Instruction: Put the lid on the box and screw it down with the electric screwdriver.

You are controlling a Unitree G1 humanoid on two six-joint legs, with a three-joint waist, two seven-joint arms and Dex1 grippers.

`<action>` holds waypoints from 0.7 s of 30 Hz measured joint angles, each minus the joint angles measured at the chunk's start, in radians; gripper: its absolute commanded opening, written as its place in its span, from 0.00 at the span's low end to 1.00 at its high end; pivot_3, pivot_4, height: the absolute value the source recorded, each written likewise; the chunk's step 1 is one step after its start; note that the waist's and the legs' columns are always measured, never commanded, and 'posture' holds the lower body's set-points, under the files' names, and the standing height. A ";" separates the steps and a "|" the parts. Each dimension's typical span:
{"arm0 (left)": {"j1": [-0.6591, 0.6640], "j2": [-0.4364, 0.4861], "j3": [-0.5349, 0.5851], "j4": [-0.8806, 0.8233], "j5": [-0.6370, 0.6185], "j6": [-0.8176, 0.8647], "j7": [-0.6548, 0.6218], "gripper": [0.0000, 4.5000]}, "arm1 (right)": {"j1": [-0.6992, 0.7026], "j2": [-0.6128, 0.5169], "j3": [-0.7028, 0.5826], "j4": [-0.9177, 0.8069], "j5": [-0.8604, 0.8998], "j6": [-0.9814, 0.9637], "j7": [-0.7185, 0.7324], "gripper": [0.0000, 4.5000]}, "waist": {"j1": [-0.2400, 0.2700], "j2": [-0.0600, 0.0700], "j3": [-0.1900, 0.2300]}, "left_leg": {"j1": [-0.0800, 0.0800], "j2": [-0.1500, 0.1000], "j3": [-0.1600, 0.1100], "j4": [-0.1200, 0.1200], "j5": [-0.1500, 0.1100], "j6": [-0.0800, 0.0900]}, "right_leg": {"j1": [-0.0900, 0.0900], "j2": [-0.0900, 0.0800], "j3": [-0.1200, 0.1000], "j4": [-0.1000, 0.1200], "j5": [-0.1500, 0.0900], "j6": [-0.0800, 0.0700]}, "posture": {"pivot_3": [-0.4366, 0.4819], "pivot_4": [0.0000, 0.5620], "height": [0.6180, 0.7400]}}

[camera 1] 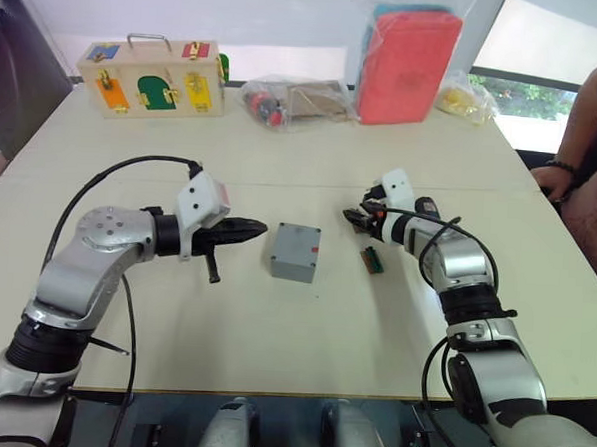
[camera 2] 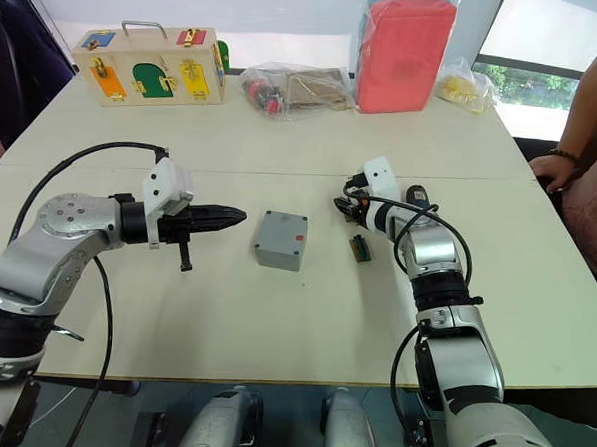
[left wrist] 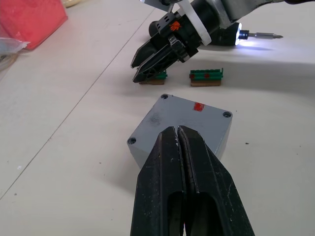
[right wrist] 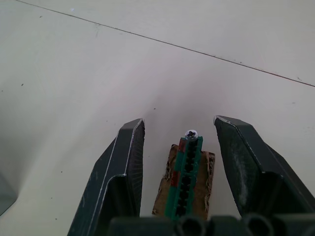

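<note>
I see the small square grey plastic box (camera 1: 295, 251) at the centre of the frame with its flat grey lid (left wrist: 189, 120) already seated, screw holes showing at the corners. My left gripper (camera 1: 248, 227), fingers pressed together and holding nothing, points at the box from just left of it. My right gripper (right wrist: 179, 142) is partly open and empty, straddling a green connector block on a brown card (right wrist: 187, 179) that carries one small screw (right wrist: 191, 133) at its far end. The slim black electric screwdriver (left wrist: 243, 36), tip lit, lies on the table just behind that arm.

I judge the step to be picking up the screw — I'd close gently on the head, not the block. The pale table (camera 1: 303, 334) offers open room in front; the second block (left wrist: 206, 77) sits close by.
</note>
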 measured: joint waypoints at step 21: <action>0.000 -0.007 -0.009 0.000 0.001 0.000 0.002 0.00 | 0.000 0.000 -0.002 0.025 -0.009 -0.024 -0.009 0.00 | 0.000 0.000 0.000 | 0.000 0.000 0.000 0.000 0.000 0.000 | 0.000 0.000 0.000 0.000 0.000 0.000 | 0.48 0.27 0.92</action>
